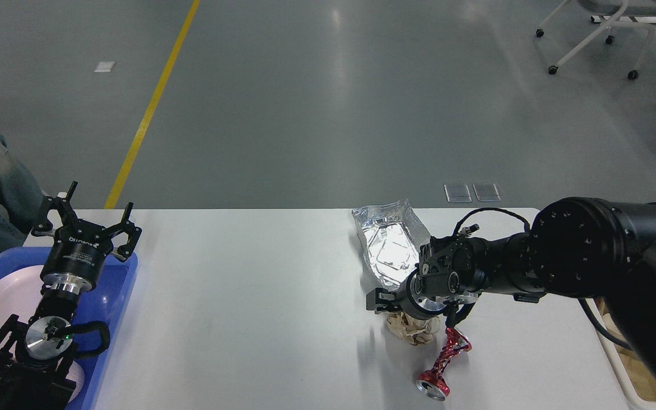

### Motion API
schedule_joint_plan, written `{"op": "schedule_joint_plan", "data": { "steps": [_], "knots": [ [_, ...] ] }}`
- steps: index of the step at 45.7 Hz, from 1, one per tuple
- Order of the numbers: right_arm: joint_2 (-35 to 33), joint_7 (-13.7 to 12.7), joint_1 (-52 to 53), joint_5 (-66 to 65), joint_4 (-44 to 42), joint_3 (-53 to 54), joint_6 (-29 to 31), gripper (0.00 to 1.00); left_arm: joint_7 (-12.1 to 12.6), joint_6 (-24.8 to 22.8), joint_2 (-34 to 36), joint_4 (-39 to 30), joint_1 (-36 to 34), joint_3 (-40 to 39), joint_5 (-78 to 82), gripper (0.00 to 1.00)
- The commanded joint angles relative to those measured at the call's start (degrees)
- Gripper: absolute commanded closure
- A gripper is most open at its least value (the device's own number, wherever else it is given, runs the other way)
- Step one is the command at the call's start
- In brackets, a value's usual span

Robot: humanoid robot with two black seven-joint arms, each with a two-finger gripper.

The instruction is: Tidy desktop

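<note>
Right pincer [382, 300] over paper wad [413, 330] (crumpled)

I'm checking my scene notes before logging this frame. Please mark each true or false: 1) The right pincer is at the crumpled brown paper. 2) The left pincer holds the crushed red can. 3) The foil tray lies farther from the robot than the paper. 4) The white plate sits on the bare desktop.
1) True: the right pincer is down at the crumpled brown paper.
2) False: the left pincer is open and empty over the blue tray; the crushed red can lies on the desktop.
3) True: the foil tray is behind the paper.
4) False: the white plate sits in the blue tray.
</note>
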Motion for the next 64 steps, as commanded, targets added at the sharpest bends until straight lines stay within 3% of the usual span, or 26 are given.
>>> {"op": "schedule_joint_plan", "data": {
  "steps": [1, 3, 8, 12, 18, 21, 48, 64],
  "knots": [
    [0.0, 0.0, -2.0, -2.0, -1.5, 0.0, -1.0, 0.0, 0.0, 0.0, 0.0, 0.0, 0.0, 0.0, 0.0, 0.04],
    [0.0, 0.0, -2.2, -2.7, -1.6, 0.0, -1.2, 0.0, 0.0, 0.0, 0.0, 0.0, 0.0, 0.0, 0.0, 0.04],
    [0.0, -0.1, -2.5, -3.2, -1.5, 0.0, -1.3, 0.14, 0.0, 0.0, 0.0, 0.0, 0.0, 0.0, 0.0, 0.04],
    [0.1, -0.1, -2.4, -3.2, -1.3, -0.1, -0.7, 0.47, 0.0, 0.0, 0.0, 0.0, 0.0, 0.0, 0.0, 0.04],
    [0.1, -0.1, -2.4, -3.6, -1.1, -0.1, -0.7, 0.77, 0.0, 0.0, 0.0, 0.0, 0.0, 0.0, 0.0, 0.04],
    [0.1, -0.2, -2.4, -3.6, -0.9, 0.0, -0.7, 1.0, 0.0, 0.0, 0.0, 0.0, 0.0, 0.0, 0.0, 0.04],
    [-0.6, -0.2, -1.2, 1.5, 0.4, 0.1, -2.0, 1.0, 0.0, 0.0, 0.0, 0.0, 0.0, 0.0, 0.0, 0.04],
    [-5.9, 0.3, 12.4, 2.4, 14.5, 0.1, 5.3, 1.0, 0.0, 0.0, 0.0, 0.0, 0.0, 0.0, 0.0, 0.04]
  ]
}}
